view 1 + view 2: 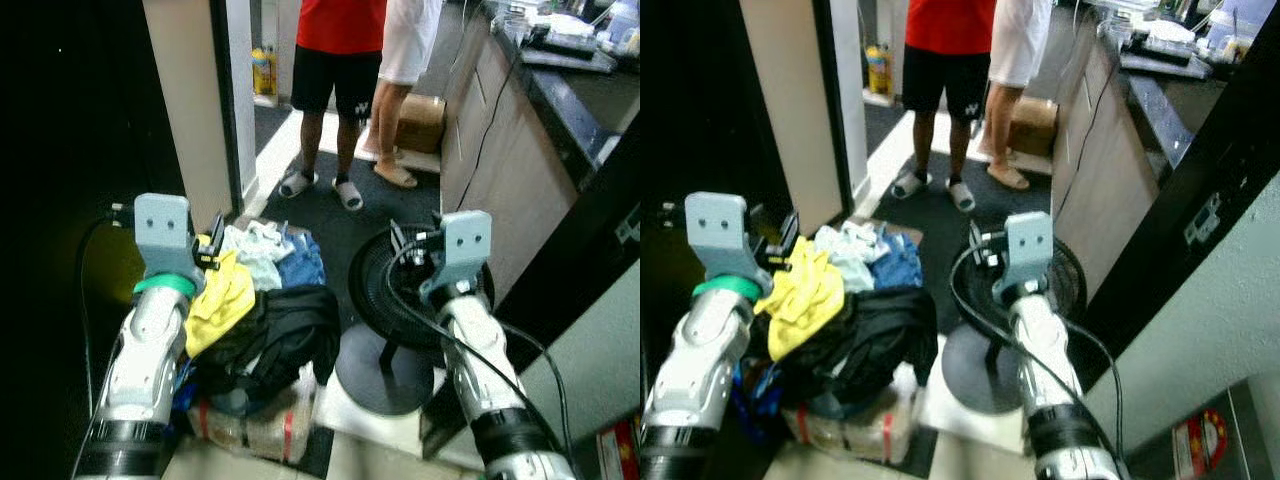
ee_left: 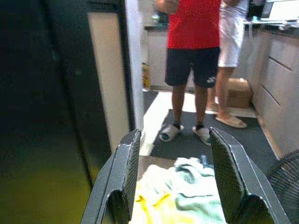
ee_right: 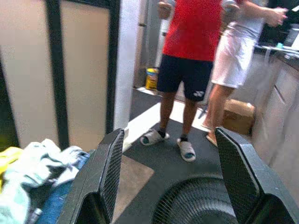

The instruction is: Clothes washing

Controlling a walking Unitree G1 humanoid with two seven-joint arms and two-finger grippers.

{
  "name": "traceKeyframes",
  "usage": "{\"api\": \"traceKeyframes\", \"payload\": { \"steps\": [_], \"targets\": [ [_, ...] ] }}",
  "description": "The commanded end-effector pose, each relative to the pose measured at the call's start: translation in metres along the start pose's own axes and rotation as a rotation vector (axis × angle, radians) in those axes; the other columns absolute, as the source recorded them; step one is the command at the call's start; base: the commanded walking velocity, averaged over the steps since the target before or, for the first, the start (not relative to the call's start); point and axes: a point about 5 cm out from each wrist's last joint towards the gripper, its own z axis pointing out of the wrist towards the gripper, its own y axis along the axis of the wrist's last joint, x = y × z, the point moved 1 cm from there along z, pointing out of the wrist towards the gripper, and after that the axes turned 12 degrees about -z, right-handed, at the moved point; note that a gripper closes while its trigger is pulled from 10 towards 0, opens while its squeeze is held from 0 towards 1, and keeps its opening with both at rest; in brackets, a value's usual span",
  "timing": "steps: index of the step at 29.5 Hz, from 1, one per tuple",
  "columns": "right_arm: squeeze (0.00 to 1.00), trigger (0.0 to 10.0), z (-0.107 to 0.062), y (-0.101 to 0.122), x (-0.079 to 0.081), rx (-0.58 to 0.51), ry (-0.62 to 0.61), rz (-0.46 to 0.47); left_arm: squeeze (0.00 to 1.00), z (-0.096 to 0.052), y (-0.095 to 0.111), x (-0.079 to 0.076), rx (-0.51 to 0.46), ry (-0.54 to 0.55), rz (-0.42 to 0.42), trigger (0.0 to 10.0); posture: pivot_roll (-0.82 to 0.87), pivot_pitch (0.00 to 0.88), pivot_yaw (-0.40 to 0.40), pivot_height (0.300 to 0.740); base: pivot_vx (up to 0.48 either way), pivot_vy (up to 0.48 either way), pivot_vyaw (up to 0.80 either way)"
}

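Two grippers are raised ahead of the robot, both with fingers spread wide and nothing between them: the left gripper (image 2: 175, 179) hangs just above the heap of clothes (image 1: 262, 305), and the right gripper (image 3: 175, 179) is held over a black floor fan (image 1: 400, 285) that stands beside the heap. Under the left gripper lies a yellow garment (image 1: 222, 300), draped over a black garment (image 1: 285, 335); pale green and blue pieces (image 1: 275, 255) lie at the far side of the pile, and the whole load seems to sit on a bundle or basket on the floor, though its form is hard to make out. Further off, two people (image 1: 340, 60) stand on the dark floor mat by a doorway, with a bench (image 1: 570, 90) running along the right. No washing machine can be made out, so this looks like the pick-up step at the start of the task. Next, the robot will probably turn left, bringing the right gripper over the heap; loose fabric may slip or drag its neighbours along.
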Motion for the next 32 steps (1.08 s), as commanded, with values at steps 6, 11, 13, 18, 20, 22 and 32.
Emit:
{"api": "traceKeyframes", "payload": {
  "steps": [6,11,13,18,20,22,32],
  "targets": [
    [0.0,10.0,-0.0006,-0.0012,0.0052,0.015,0.009,0.006,0.0,-0.0026,-0.0054,0.0025,0.015,0.007,0.012,10.0,0.05,0.0,-0.008,0.74,0.0,0.0,0.8],
    [0.0,10.0,-0.0007,-0.0008,0.0076,0.014,0.016,0.011,0.0,-0.003,-0.0051,0.0026,0.015,0.006,0.015,10.0,0.06,0.0,-0.007,0.74,0.0,0.0,0.8],
    [0.0,10.0,-0.0008,-0.0007,0.0083,0.013,0.019,0.013,0.0,-0.0031,-0.0051,0.0024,0.015,0.005,0.016,10.0,0.06,0.001,-0.006,0.74,0.0,0.0,0.8],
    [0.0,10.0,-0.0015,-0.0008,0.0091,0.014,0.021,0.017,0.0,-0.0034,-0.0053,0.0019,0.016,0.003,0.017,10.0,0.06,0.003,-0.005,0.74,0.0,0.0,0.8],
    [0.0,10.0,-0.0018,-0.0009,0.0091,0.015,0.02,0.018,0.0,-0.0035,-0.0056,0.002,0.018,0.002,0.018,10.0,0.06,0.004,-0.004,0.74,0.0,0.0,0.8],
    [0.0,10.0,-0.0021,-0.001,0.0091,0.016,0.019,0.019,0.0,-0.0036,-0.0059,0.0021,0.019,0.002,0.018,10.0,0.06,0.005,-0.003,0.74,0.0,0.0,0.8],
    [0.0,10.0,-0.0009,-0.004,0.0091,0.045,-0.002,0.058,0.0,-0.0027,-0.0074,0.0007,0.027,-0.004,0.009,10.0,0.06,0.005,-0.002,0.74,0.0,0.0,0.2]
  ]
}}
